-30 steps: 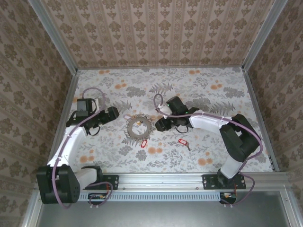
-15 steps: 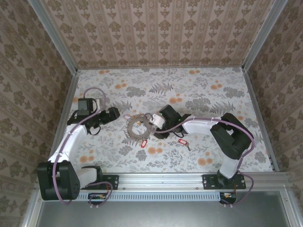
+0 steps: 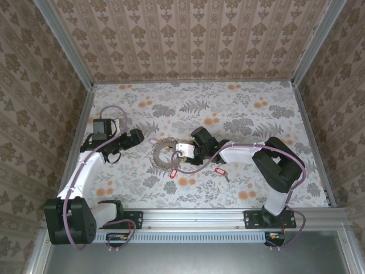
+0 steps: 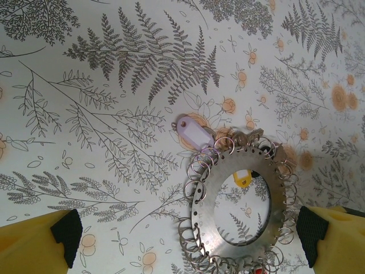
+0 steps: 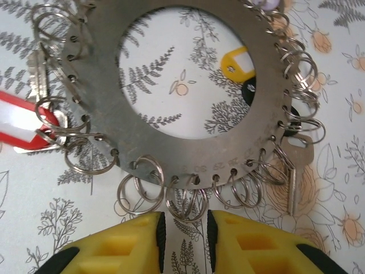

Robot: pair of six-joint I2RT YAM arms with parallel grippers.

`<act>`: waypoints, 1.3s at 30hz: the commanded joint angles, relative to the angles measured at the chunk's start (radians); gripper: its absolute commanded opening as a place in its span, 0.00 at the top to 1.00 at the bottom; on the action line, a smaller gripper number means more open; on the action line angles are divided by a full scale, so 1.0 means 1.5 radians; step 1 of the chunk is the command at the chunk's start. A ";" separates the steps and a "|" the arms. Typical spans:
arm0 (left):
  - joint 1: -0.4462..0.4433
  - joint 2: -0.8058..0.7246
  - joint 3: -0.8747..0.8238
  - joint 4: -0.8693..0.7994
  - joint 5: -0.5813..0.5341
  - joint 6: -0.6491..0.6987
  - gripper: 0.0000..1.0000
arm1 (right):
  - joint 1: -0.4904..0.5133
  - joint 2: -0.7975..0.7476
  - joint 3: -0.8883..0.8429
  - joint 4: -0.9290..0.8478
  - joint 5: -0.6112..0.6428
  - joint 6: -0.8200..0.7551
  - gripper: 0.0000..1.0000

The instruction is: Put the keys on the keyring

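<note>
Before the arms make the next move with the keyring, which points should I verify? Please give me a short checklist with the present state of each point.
1. Large flat grey metal keyring lies flat on the floral table: ok.
2. Right gripper is lined up with one small split ring at the keyring's edge: ok.
3. Right gripper really clamps that split ring: cannot tell; a narrow gap shows between its fingers.
4. Left gripper is open, fingers wide apart: ok.
5. Loose red-tagged key lies on the table, apart from the keyring: ok.
</note>
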State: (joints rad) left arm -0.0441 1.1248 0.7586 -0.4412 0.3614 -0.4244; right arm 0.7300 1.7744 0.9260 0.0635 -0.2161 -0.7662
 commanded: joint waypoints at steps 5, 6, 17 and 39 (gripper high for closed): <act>0.002 -0.013 -0.008 0.006 -0.002 0.012 0.00 | 0.012 0.037 0.012 -0.001 0.016 -0.030 0.68; 0.002 -0.014 -0.008 0.007 -0.001 0.011 0.00 | 0.012 0.044 0.017 -0.004 0.022 -0.025 0.68; 0.002 -0.017 -0.009 0.008 0.001 0.010 0.00 | 0.010 0.029 0.004 0.049 0.058 0.016 0.74; 0.002 -0.023 -0.013 0.016 -0.001 0.011 0.00 | 0.019 0.032 0.012 0.057 0.008 0.095 0.71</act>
State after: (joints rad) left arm -0.0441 1.1168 0.7521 -0.4404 0.3618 -0.4244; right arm 0.7471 1.8156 0.9230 0.1326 -0.1978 -0.6548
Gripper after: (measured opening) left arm 0.999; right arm 0.288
